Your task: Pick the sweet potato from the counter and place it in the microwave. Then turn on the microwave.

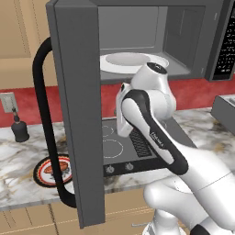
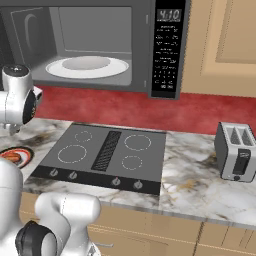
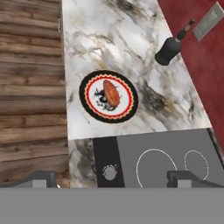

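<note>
The sweet potato (image 3: 110,92), reddish-brown and oblong, lies on a round red-rimmed plate (image 3: 89,105) on the white marble counter (image 3: 113,39). In the hand view my gripper (image 3: 113,178) hangs high above it, over the cooktop's edge, open with nothing between its fingertips (image 3: 43,177). In the left base view the sweet potato (image 1: 58,165) on its plate (image 1: 43,174) is partly hidden by the door handle. The microwave (image 2: 100,45) stands open above the cooktop, a grey-white dish on its white turntable (image 2: 87,66) and its door (image 1: 78,114) swung out toward me.
The dark cooktop (image 2: 107,155) with knobs lies right of the plate. A black bottle (image 3: 168,50) stands by the red wall near an outlet (image 3: 210,22). A toaster (image 2: 237,157) sits at the far right. The open door's black handle (image 1: 43,128) juts over the counter.
</note>
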You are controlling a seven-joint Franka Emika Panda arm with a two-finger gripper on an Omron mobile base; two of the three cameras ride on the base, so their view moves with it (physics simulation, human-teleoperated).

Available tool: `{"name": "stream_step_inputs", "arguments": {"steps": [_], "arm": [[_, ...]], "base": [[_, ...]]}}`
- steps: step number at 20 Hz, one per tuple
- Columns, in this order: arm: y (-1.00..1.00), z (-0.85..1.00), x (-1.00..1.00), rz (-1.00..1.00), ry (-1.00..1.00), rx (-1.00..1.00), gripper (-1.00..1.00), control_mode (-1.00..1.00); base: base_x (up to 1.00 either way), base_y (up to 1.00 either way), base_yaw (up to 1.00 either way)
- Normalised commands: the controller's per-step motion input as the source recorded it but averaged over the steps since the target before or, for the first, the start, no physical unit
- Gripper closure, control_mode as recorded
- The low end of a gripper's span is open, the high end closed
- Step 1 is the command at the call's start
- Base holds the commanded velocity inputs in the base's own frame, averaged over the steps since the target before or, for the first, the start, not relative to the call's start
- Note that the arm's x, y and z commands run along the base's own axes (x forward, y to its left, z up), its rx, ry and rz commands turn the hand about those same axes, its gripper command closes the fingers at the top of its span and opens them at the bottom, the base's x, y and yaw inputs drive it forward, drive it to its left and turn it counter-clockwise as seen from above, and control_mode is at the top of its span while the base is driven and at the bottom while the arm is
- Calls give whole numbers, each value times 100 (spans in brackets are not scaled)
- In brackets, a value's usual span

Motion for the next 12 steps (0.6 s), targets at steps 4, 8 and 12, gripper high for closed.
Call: {"name": "stream_step_inputs", "arguments": {"steps": [4,8,12], "arm": [[-4,-42,33,8,0,0,-100,-100],[0,-46,33,12,0,0,-100,-100],[3,-44,23,11,0,0,-100,-100]], "base": [[0,0,0],[0,0,0],[0,0,0]]}}
